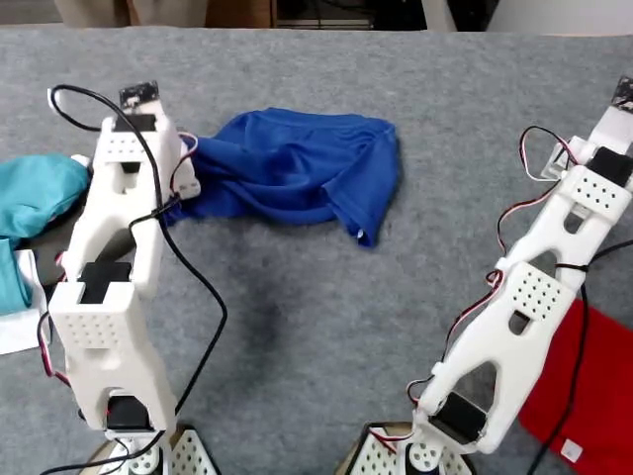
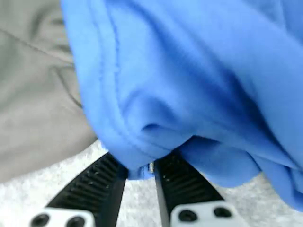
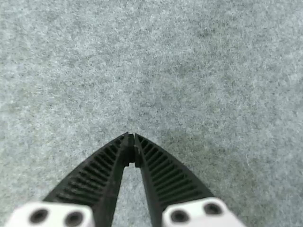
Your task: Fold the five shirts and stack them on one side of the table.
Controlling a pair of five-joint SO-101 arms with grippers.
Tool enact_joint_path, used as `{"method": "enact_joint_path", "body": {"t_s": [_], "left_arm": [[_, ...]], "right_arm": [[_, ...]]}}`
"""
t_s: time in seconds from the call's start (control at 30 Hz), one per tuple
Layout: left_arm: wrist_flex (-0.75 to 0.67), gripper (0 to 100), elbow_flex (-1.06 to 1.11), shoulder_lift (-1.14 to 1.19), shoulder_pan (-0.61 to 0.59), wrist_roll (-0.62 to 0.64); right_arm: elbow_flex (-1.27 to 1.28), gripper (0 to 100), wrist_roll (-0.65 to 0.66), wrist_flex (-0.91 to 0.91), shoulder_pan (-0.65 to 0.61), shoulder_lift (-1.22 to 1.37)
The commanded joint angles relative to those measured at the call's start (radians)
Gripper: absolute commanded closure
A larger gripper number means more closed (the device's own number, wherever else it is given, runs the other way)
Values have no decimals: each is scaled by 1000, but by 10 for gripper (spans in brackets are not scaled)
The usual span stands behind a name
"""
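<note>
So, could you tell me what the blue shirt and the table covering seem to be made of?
The blue shirt looks like soft, matte knit fabric, probably cotton jersey: it slumps in loose folds, with stitching along its edge. The table covering looks like grey felt or short-pile carpet, going by its fuzzy, speckled, non-shiny surface.

Blue shirt (image 1: 297, 163), teal shirt (image 1: 35, 193), red shirt (image 1: 584, 386) on grey table (image 1: 297, 327).

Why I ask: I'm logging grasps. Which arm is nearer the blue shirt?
Left. The left arm has its jaws shut on the blue shirt; the right arm stands apart from it, jaws shut over the table.
</note>
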Motion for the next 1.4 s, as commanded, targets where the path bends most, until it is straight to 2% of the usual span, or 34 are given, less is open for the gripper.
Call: {"method": "enact_joint_path", "body": {"t_s": [0.0, 0.2, 0.3, 0.43, 0.63, 0.83, 1.07, 1.17, 1.37], "left_arm": [[92, 948, -138, -12, 5, 43], [295, 948, -396, -12, -2, 48], [382, 948, -545, -12, -6, 48], [400, 948, -712, -12, -29, 48], [422, 948, -876, -12, -114, 48], [422, 948, -749, -12, -173, 41], [414, 949, -436, -12, -195, -61], [310, 969, -287, -12, -212, -64], [175, 969, -74, -13, -186, -64]], "right_arm": [[-48, 991, -3, -12, -5, -10], [-48, 990, -3, 2, -16, -12], [-68, 949, 8, 75, -56, -27], [-70, 855, 112, 244, -140, -73], [-71, 850, 253, 373, -269, -180], [-70, 850, 356, 390, -447, -312], [-70, 850, 671, 382, -621, -320], [-71, 850, 850, 310, -665, -312], [-71, 850, 1014, 321, -728, -332]]}}
